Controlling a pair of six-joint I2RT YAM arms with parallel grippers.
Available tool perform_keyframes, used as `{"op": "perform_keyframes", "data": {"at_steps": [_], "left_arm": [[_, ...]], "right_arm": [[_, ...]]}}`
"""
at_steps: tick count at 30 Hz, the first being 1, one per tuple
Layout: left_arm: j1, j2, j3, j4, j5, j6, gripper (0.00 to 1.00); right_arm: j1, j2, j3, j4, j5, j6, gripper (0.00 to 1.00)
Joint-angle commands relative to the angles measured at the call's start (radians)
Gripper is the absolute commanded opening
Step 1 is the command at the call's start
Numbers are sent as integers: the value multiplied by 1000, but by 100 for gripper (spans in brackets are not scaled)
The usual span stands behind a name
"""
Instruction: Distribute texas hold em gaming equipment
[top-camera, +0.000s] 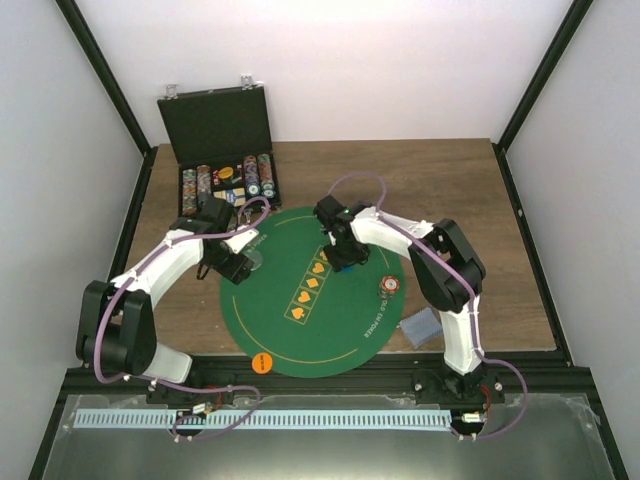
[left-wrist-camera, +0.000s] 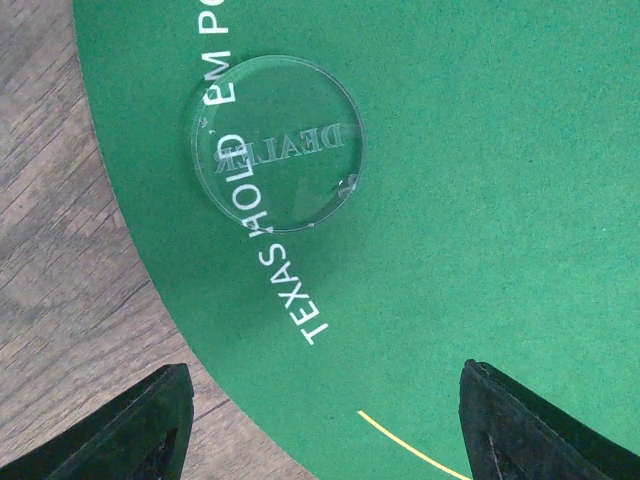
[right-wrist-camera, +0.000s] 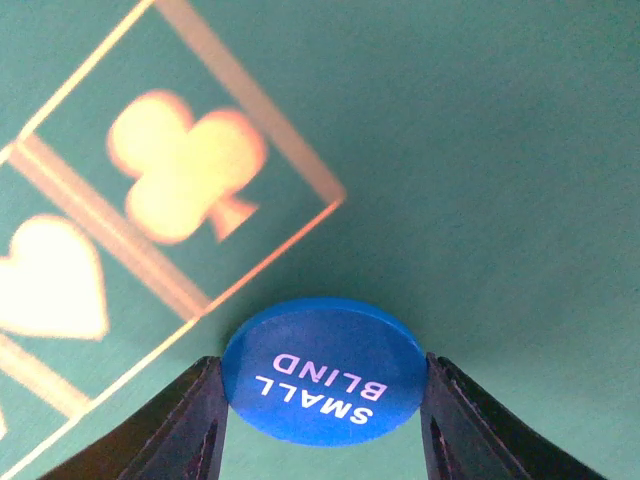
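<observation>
Right gripper (right-wrist-camera: 322, 372) is clamped on the blue round plastic disc lettered SMALL BLIND (right-wrist-camera: 325, 345), one pad on each edge; left gripper (left-wrist-camera: 322, 368) hangs released, nothing between its black fingers (left-wrist-camera: 140, 435); the clear round disc marked DEALER (left-wrist-camera: 278, 143) lies flat at their 12 o'clock, just inside the rim of the large round green felt mat (top-camera: 340, 320).

The step in hand looks like setting the blue disc down; do it well by lowering until the disc meets the felt, levelling it, then parting the pads and lifting straight up, so it neither rolls nor flips.

The right wrist view gives the grip and the orange club symbol (right-wrist-camera: 185, 165) at the disc's 11 o'clock; whether the disc touches felt, I cannot tell; the overhead view shows barely a glimpse of blue under that wrist.

Only overhead gives the layout: an orange disc (top-camera: 262, 363) at the mat's 7 o'clock edge; a red-and-white chip (top-camera: 389, 287) at 3 o'clock; a folded grey-blue cloth (top-camera: 420, 327) off the mat at 4 o'clock on the wooden table (top-camera: 500, 250); the open black case (top-camera: 215, 125) at 11 o'clock.
</observation>
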Motion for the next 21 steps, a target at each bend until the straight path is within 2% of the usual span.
{"op": "perform_keyframes", "data": {"at_steps": [1,10,16,21], "left_arm": [[6,-16,-1,8,13,-7,74],[7,-7,-7,20,15,-8,74],[9,-4,-14,26,8,-6,74],[8,-9,-9,24,8,-6,74]], "right_arm": [[-75,55,92,23,48,-80,36],[-205,198,261,38,81,-129,36],[-231,271,374,18,106,-139,36],[-232,305,406,14,102,-144,36]]}}
